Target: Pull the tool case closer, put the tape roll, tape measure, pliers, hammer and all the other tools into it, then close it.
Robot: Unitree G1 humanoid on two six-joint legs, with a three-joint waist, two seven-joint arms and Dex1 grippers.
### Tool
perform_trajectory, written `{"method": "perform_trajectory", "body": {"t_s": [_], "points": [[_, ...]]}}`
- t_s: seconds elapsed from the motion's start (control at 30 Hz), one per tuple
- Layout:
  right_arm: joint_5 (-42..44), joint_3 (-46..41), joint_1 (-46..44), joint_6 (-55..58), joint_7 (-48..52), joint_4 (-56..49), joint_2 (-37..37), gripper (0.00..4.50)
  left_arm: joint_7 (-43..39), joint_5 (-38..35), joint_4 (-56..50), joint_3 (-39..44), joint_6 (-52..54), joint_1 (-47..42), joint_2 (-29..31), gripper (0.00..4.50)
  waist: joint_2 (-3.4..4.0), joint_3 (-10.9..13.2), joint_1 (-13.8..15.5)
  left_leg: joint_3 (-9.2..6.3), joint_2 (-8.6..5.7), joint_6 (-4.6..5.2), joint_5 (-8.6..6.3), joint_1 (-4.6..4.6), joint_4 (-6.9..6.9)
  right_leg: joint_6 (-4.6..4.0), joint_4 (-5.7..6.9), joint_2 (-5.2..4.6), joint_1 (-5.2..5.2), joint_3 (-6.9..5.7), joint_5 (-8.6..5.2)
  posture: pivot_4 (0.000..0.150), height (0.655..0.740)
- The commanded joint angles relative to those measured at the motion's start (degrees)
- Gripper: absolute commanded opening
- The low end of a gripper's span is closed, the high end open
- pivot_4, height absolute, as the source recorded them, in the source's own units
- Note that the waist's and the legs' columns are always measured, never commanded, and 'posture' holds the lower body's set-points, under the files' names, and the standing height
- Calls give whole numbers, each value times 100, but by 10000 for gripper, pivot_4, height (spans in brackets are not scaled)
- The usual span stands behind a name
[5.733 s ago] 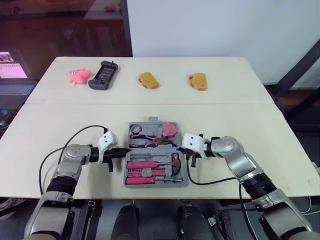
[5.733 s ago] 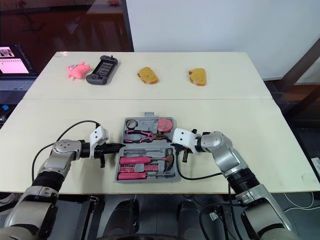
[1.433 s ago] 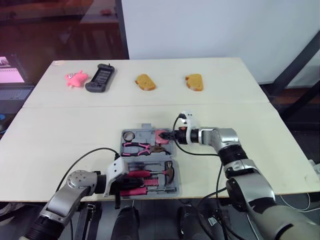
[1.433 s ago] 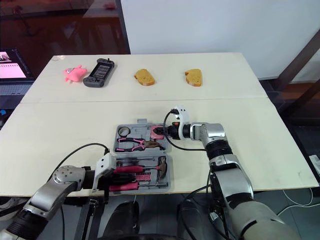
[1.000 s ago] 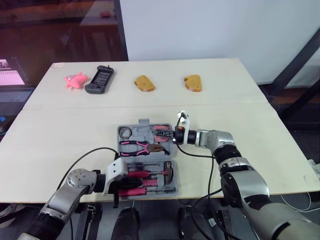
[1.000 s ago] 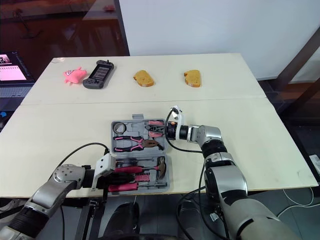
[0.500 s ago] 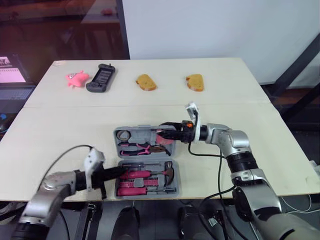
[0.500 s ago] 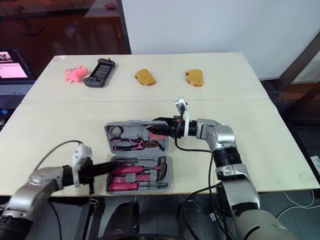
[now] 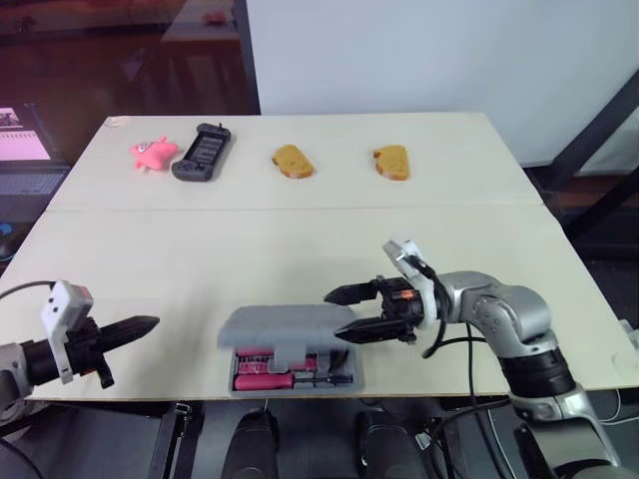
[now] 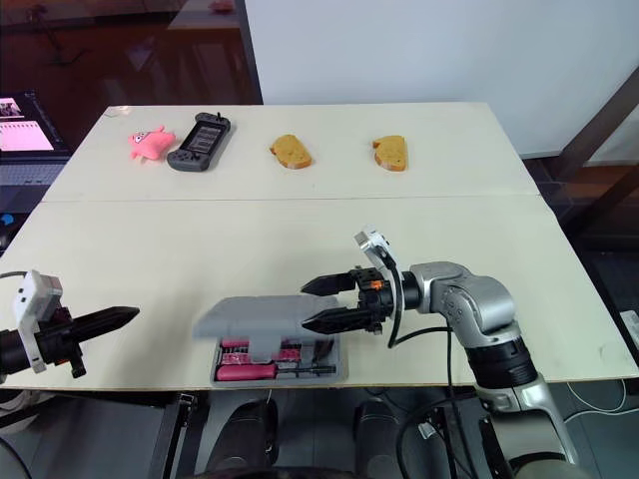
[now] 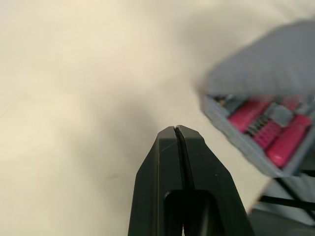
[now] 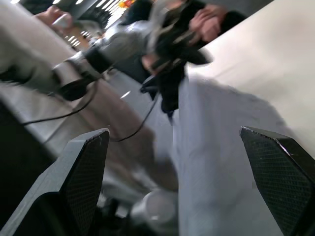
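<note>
Tool case [image 9: 342, 379] sits right at the counter's [image 9: 200, 249] front edge. Its grey moulded-plastic lid [image 9: 285, 327] is nearly down over the pink tool handles [image 9: 262, 380]. Right gripper [image 9: 333, 316] is spread open at the lid's right edge. Left gripper [image 9: 150, 322] is pinched closed on nothing, well off to the left. My worry: one shove on that smooth counter slides the case off, or a proud handle blocks the latch.

Two head cameras, side by side, look forward and down over the table [image 9: 300, 239], sharing almost one scene. The left wrist camera peers along the left gripper [image 11: 175, 129], tips pressed together, with the tool case [image 11: 266, 73] beyond and beside the tips. The right wrist camera looks out between the spread fingers of the right gripper [image 12: 173, 131], close to a blurred pale surface.
</note>
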Motion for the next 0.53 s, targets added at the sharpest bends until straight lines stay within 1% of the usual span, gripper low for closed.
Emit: {"method": "perform_trajectory", "body": {"t_s": [0.03,0.13,0.27,0.37,0.53], "points": [[83,-339,291,-347,-241,-671,-318,44597,244,251,-211,-7,-146,-148,29,0,-6,-2,10,0,0,0,0,-1,0,0,0,0,-1,0,0,1500,7207],[-123,-539,691,-938,-323,-1049,-678,44597,181,283,-393,-117,-88,-151,71,0,-8,-1,13,0,-1,0,0,-10,-4,2,-14,0,-5,0,-1,1500,7207],[-752,-1031,1434,-1994,-548,-1387,-1284,44597,234,455,-391,-173,-191,-267,118,0,-10,0,15,0,-1,0,0,-14,-11,5,-22,0,-7,-1,0,1500,7207],[-1131,-1290,1880,-2628,-707,-1372,-1570,44597,229,615,-219,-201,-361,-361,117,0,-14,1,6,1,-1,0,0,-11,-7,4,-22,1,-5,-1,1,1500,7207],[-1380,-1714,2387,-3200,-964,-1216,-1746,44597,274,853,118,-195,-624,-543,118,0,-14,1,6,1,-1,0,0,-9,-6,4,-23,0,-2,0,2,1500,7207]]}}
